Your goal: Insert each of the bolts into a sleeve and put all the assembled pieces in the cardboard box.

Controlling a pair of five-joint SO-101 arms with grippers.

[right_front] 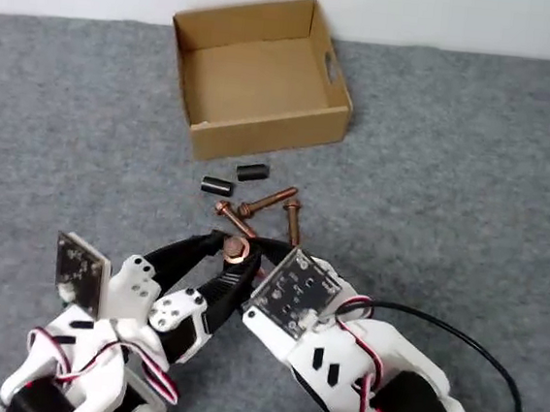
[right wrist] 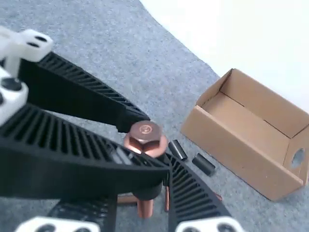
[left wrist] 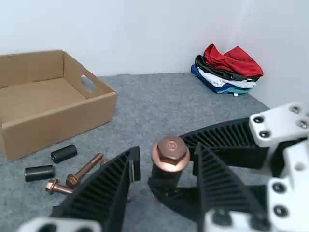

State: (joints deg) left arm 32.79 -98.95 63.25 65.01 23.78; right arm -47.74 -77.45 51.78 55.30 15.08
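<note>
A copper bolt [right_front: 236, 249] stands upright in a black sleeve [left wrist: 164, 176], held above the carpet where the two arms meet. My right gripper [right wrist: 145, 191] is shut on that sleeve, and the bolt's shaft pokes out below it. My left gripper [left wrist: 165, 159] is open, one finger [left wrist: 104, 193] on each side of the bolt head [left wrist: 169, 152] without touching it. Two loose black sleeves [right_front: 216, 186] [right_front: 252, 173] lie in front of the cardboard box [right_front: 263, 132]. Three loose bolts [right_front: 268, 200] [right_front: 293, 222] [right_front: 233, 217] lie just behind the grippers.
The cardboard box [left wrist: 53, 125] is open-topped with a hand slot in its side wall. A pile of folded clothes [left wrist: 227, 70] lies by the wall, far off. Grey carpet [right_front: 472, 186] covers the floor around the parts.
</note>
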